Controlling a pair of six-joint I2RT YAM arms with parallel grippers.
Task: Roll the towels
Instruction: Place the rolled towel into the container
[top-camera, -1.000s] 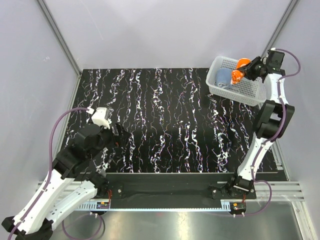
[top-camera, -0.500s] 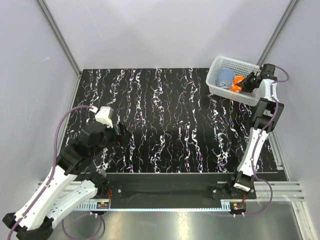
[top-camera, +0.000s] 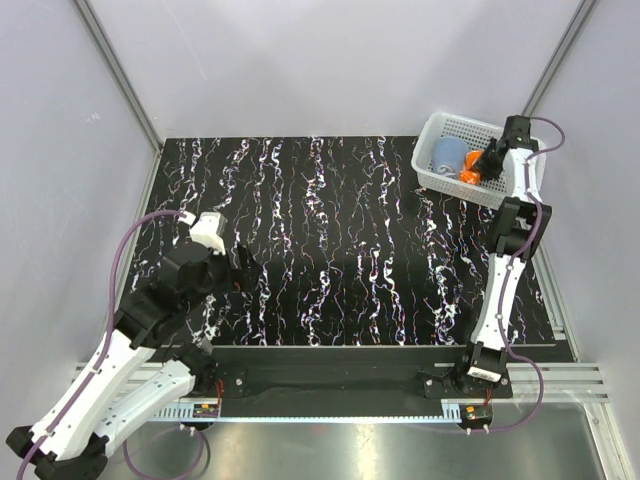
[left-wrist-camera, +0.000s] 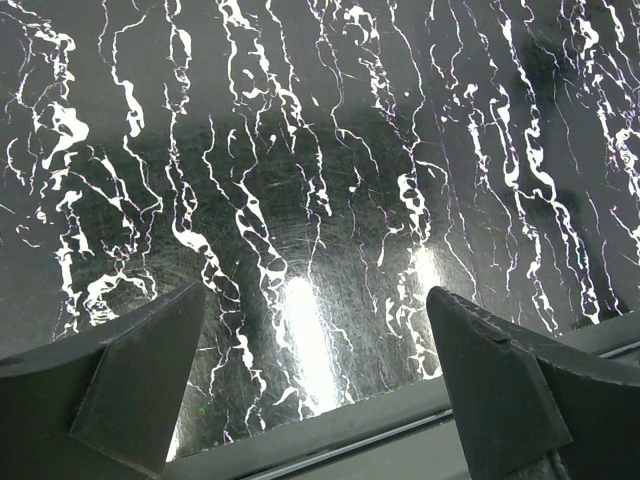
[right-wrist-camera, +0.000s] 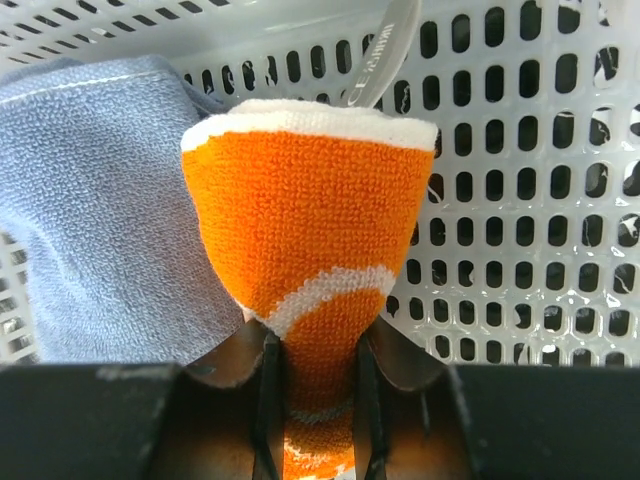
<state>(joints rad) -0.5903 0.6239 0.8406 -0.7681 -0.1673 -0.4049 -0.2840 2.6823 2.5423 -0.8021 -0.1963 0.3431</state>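
The orange towel (right-wrist-camera: 310, 230) with white markings is rolled up and pinched between the fingers of my right gripper (right-wrist-camera: 312, 380), inside the white mesh basket (right-wrist-camera: 520, 200). In the top view the right gripper (top-camera: 487, 163) reaches into the basket (top-camera: 440, 127) at the back right, with the orange towel (top-camera: 470, 175) at its tip. The light blue towel (right-wrist-camera: 90, 200) lies rolled beside it on the left, also in the basket; it shows in the top view (top-camera: 447, 153). My left gripper (left-wrist-camera: 312, 390) is open and empty, well above the left part of the black marbled mat (left-wrist-camera: 320, 180).
The basket stands on the back right corner of the black marbled mat (top-camera: 330, 230). Grey walls and metal frame posts enclose the table. The mat's front rim (left-wrist-camera: 330, 430) runs under the left arm.
My right arm has pushed the orange towel down and left, deeper into the basket beside the blue towel. The left arm has shifted slightly.
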